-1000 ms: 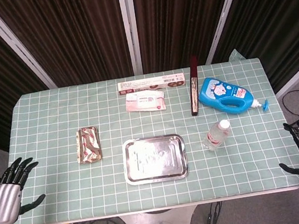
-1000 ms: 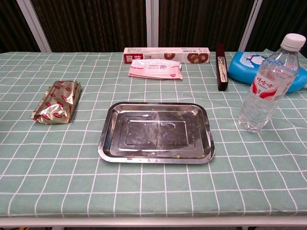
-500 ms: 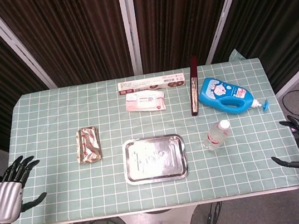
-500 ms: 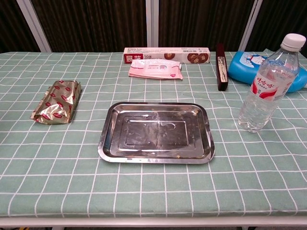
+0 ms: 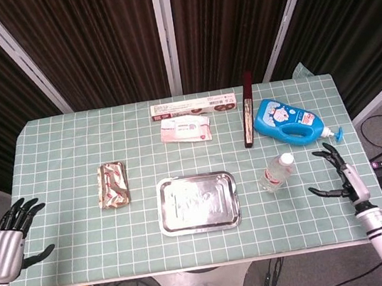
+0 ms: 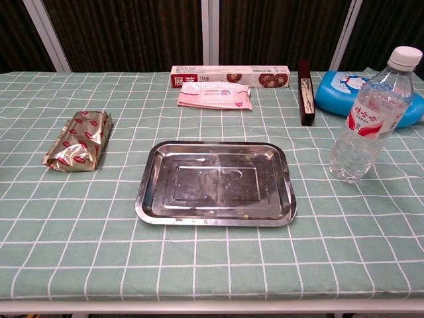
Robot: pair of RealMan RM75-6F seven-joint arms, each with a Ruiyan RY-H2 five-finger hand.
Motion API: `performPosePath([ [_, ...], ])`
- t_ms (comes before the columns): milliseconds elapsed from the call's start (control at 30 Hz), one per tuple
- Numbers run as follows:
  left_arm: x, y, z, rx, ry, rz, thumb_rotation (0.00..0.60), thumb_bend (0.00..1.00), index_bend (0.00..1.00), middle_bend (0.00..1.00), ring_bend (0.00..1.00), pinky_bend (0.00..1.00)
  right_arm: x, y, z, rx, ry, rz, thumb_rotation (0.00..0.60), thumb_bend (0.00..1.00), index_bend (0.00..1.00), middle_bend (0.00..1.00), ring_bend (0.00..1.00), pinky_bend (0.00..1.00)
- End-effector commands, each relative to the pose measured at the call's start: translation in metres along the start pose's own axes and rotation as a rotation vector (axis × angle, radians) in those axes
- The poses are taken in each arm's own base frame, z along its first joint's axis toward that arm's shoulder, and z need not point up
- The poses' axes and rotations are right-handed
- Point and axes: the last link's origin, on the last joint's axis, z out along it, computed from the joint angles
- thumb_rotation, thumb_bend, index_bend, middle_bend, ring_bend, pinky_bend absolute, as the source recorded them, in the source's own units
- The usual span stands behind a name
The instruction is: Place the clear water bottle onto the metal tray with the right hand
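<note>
Over at the right edge, right hand (image 5: 340, 177) has swung in toward the bottle (image 5: 277, 172), fingers spread, empty; tray (image 5: 198, 202) waits bare.

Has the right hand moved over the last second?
Yes. In the head view the right hand has come in from the table's right edge, over the cloth toward the clear water bottle, fingers spread, not touching it.

Green checked tablecloth (image 6: 79, 218) covering the table. Upper centre: long biscuit box (image 5: 192, 104), pink wipes pack (image 5: 186, 128) just below it; dark slim box (image 5: 247, 109) and blue detergent bottle (image 5: 290, 122) at upper right. Gold snack packet (image 5: 113, 185) at left.
</note>
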Motion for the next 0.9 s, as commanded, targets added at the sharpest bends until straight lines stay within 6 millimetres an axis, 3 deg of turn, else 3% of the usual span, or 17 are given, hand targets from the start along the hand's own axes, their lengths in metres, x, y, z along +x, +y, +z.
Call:
performPosePath([
  [33, 0.001, -0.002, 0.0, 0.003, 0.003, 0.001, 0.6, 0.14, 0.24, 0.23, 0.1, 0.19, -0.012, 0.0, 0.01, 0.002, -0.028, -0.018, 0.6, 0.0, 0.0, 0.16, 0.0, 0.03],
  [400, 0.003, -0.008, 0.003, 0.007, 0.009, 0.002, 0.6, 0.14, 0.24, 0.23, 0.1, 0.19, -0.046, -0.007, 0.035, 0.024, -0.111, -0.066, 0.6, 0.0, 0.0, 0.17, 0.0, 0.04],
  [900, 0.007, -0.008, 0.002, -0.004, 0.002, 0.024, 0.6, 0.14, 0.24, 0.23, 0.1, 0.19, -0.076, -0.016, 0.059, 0.044, -0.171, -0.081, 0.6, 0.0, 0.02, 0.21, 0.01, 0.07],
])
